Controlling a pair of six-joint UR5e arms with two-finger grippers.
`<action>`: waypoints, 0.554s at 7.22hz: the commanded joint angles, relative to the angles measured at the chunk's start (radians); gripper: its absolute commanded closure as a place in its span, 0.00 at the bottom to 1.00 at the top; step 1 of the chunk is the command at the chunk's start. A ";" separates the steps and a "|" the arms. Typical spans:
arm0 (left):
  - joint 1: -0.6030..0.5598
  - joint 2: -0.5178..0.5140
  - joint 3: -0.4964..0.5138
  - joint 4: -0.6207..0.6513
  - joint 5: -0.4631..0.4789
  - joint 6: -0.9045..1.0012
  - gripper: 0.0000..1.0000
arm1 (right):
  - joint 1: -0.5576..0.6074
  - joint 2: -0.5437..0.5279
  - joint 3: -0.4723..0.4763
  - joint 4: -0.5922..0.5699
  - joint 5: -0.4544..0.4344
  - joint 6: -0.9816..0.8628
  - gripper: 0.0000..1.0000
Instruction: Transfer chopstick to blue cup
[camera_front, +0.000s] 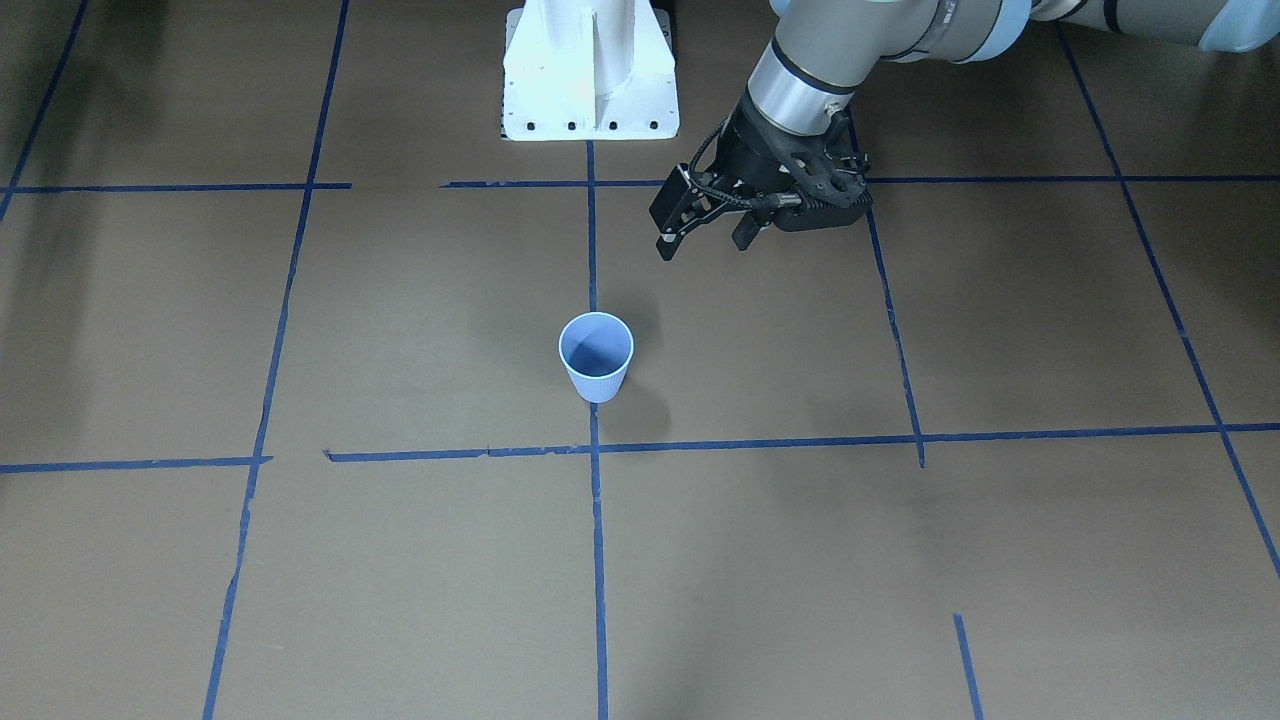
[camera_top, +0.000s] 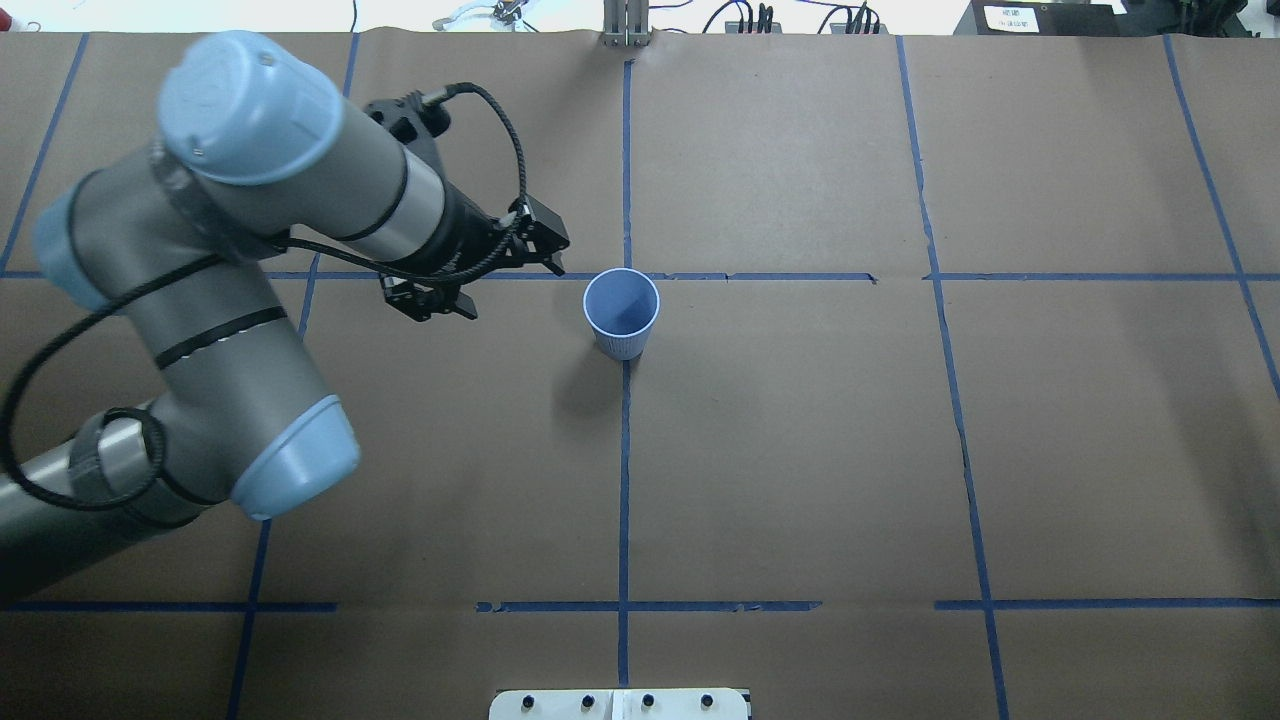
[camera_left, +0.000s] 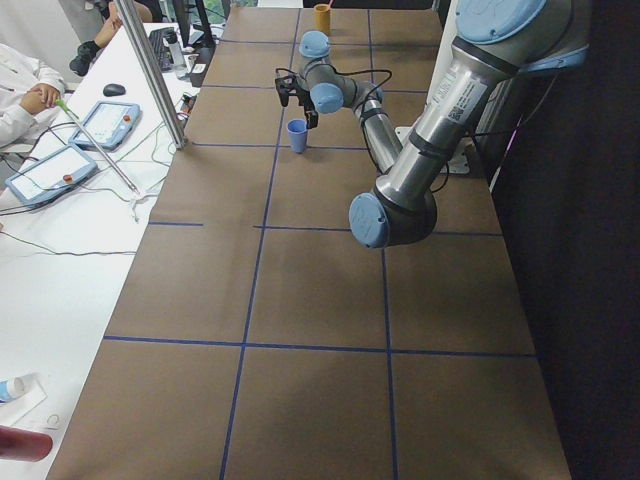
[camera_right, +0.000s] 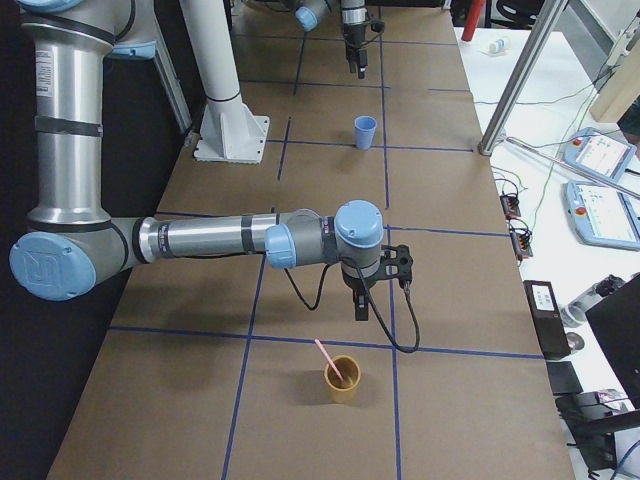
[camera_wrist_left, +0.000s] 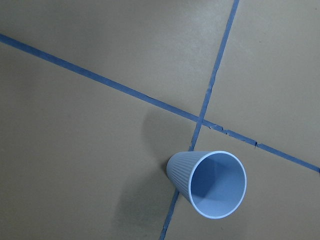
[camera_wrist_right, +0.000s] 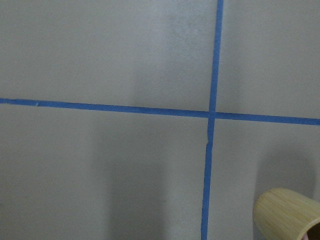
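Observation:
The blue cup (camera_front: 596, 358) stands upright and empty on the brown table, on a blue tape line; it also shows in the overhead view (camera_top: 621, 315) and the left wrist view (camera_wrist_left: 210, 182). My left gripper (camera_front: 703, 246) is open and empty, held above the table beside the cup, apart from it; the overhead view shows it too (camera_top: 514, 291). The pale pink chopstick (camera_right: 327, 357) leans in a tan cup (camera_right: 342, 384) at the table's right end. My right gripper (camera_right: 362, 311) hangs just behind that tan cup; I cannot tell whether it is open or shut.
The tan cup's rim shows at the lower right of the right wrist view (camera_wrist_right: 285, 215). The white robot base (camera_front: 590, 70) stands behind the blue cup. Operators, tablets and cables lie on a white bench (camera_right: 600, 190) along the table's far side.

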 joint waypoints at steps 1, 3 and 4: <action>0.000 0.019 -0.010 0.002 0.000 -0.002 0.00 | 0.001 -0.038 0.003 -0.001 -0.139 0.083 0.01; 0.003 0.019 -0.011 0.000 0.000 -0.015 0.00 | 0.001 -0.105 -0.009 0.004 -0.043 0.326 0.02; 0.002 0.019 -0.011 0.000 0.000 -0.015 0.00 | 0.004 -0.152 -0.011 0.045 -0.041 0.328 0.03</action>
